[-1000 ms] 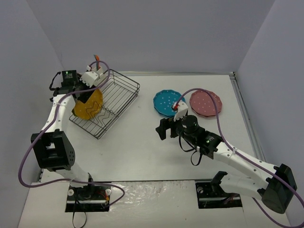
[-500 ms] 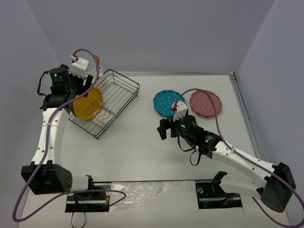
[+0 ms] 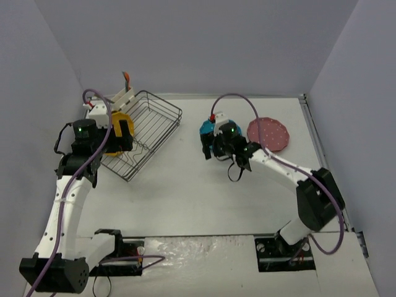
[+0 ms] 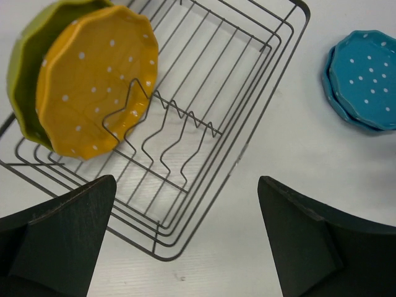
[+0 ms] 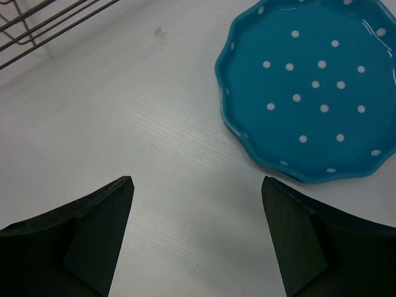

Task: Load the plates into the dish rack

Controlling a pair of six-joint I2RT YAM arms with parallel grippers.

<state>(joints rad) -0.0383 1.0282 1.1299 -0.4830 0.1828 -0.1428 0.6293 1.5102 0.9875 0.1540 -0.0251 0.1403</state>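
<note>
The dish rack [image 3: 151, 124] [image 4: 204, 117] stands at the back left. A yellow plate [image 4: 93, 80] stands on edge in its wire dividers, with a yellow-green plate [image 4: 21, 68] right behind it. My left gripper [image 3: 122, 135] [image 4: 185, 241] hovers over the rack's near corner, open and empty, apart from the plates. A teal blue plate [image 3: 206, 128] [image 5: 309, 86] lies flat on the table, and the left wrist view shows a second teal rim under it [image 4: 362, 80]. My right gripper [image 3: 213, 148] [image 5: 195, 235] hangs open just in front of it, holding nothing. A pink plate [image 3: 268, 134] lies to the right.
A white utensil caddy [image 3: 120, 98] sits at the rack's far left corner. The rack's right edge [image 5: 37, 25] shows at the top left of the right wrist view. Grey walls close the table on three sides.
My left gripper has opened, let go of the yellow plate and drawn back towards the near side. My right arm has swung up to the teal plate, its jaws a little narrower.
</note>
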